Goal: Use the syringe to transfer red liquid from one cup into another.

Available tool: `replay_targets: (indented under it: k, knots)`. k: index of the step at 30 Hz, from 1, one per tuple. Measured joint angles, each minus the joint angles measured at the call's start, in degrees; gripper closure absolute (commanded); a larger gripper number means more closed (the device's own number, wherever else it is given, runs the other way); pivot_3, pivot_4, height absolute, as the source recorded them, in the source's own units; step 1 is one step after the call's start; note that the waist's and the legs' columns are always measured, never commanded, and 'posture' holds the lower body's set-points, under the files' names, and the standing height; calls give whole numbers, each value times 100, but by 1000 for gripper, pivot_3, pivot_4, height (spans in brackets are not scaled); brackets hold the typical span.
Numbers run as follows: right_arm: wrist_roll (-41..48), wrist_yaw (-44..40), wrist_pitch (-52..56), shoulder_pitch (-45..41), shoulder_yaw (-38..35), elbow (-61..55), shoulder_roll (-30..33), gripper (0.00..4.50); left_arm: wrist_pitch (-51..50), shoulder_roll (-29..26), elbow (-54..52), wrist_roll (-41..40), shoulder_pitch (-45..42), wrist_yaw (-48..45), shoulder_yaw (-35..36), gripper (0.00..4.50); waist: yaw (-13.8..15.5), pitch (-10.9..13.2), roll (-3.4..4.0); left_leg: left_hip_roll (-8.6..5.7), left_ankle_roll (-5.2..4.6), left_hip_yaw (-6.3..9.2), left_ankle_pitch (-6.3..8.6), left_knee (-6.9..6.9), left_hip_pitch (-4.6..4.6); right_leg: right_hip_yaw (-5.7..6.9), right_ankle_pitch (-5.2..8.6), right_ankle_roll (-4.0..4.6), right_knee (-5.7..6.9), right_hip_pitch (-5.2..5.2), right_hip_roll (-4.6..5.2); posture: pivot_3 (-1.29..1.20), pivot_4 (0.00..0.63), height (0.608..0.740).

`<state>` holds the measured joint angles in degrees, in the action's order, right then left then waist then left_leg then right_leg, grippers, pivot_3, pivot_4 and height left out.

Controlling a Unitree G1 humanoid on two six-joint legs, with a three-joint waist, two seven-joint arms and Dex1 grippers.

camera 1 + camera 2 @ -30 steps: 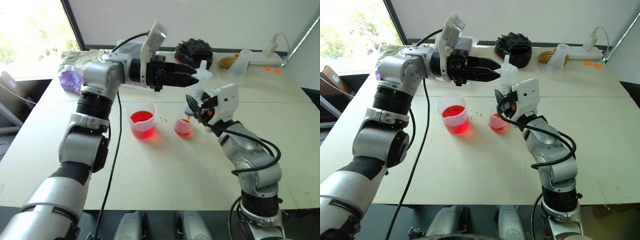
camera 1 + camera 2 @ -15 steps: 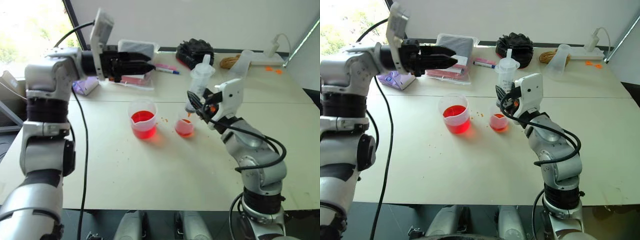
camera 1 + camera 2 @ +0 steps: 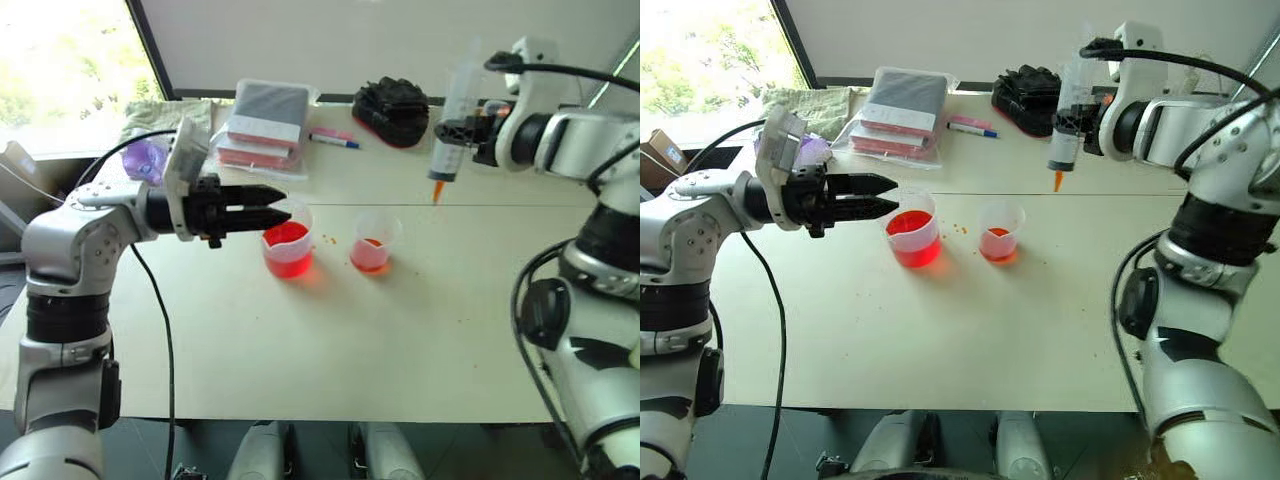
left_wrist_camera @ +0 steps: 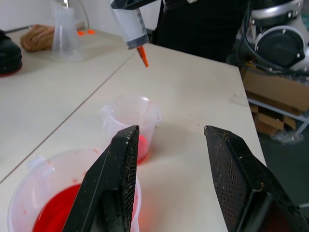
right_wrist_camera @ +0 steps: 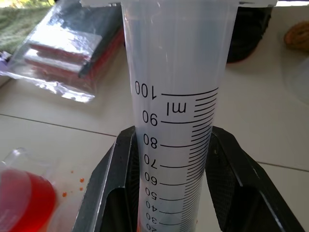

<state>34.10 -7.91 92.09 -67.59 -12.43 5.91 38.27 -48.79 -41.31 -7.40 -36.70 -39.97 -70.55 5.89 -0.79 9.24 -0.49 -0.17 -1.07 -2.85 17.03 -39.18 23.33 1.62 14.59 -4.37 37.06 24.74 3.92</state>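
1 syringe (image 3: 447,128) clamped in R gripper (image 3: 470,130), 2 cups, L gripper (image 3: 280,213) agape, empty.

On the tabletop (image 3: 970,330) we see the beaker (image 3: 912,232) to the left of the small cup (image 3: 1000,229), near each other but apart. Behind them lie a packet (image 3: 898,110) and a pen (image 3: 971,126). The left end effector (image 3: 880,195) sits just left of the beaker. The right end effector (image 3: 1087,125) holds the syringe (image 3: 1070,110) above the tabletop, behind and right of the small cup.
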Motion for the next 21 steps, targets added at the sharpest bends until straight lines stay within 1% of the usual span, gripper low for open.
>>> replay_targets:
  k: [2, 4, 7, 12, 14, 18, 21]
  knots:
    - [92, -196, 1, -42, 970, 647, 610, 3157, 125, -154, -131, 20, 138, -83, -126, 2296, -2, 0, 0, 0, -3, -2, 2, -1, 0, -1, 0, 0, -4, -1, 1, 0, 150, 740]
    - [142, -330, 1, -57, 1632, 1132, 910, 3157, 205, -207, -143, 34, 165, -103, -219, 2296, -4, 0, 0, 0, -4, -3, 2, 0, 1, -1, 0, 0, -6, 2, 1, 0, 150, 740]
    - [395, -609, 3, -66, 2395, 1478, 1122, 3157, 264, -205, -116, 44, 99, -39, -293, 2296, -16, 1, 0, 3, -5, -3, 3, 0, 1, -2, 0, 0, -5, 4, -3, 0, 150, 740]
    - [675, -946, 4, -7, 3475, 2044, 1121, 3157, 311, -199, 9, 79, -139, 65, -312, 2296, -15, 1, 0, 3, -5, -4, 3, -1, 1, -2, 0, 0, -4, 4, -4, 0, 150, 740]
    - [698, -984, 5, 9, 3690, 2313, 999, 3157, 310, -217, 47, 91, -139, 66, -345, 2296, -11, 1, 0, 3, -5, -5, 3, -1, 4, -2, 0, -1, -4, 6, -4, 0, 150, 740]
    - [765, -938, 5, -48, 3695, 2675, 705, 3157, 306, -254, 51, 98, -145, 68, -367, 2296, -12, 1, 0, 5, -5, -4, 3, -1, 3, -2, 0, -1, -3, 6, -4, 0, 150, 740]
    - [681, -731, 5, -168, 3662, 2989, 450, 3157, 300, -276, 46, 96, -148, 71, -376, 2296, -11, 1, 1, 4, -5, -4, 3, -1, 4, -2, 0, -1, -3, 6, -3, 0, 150, 740]
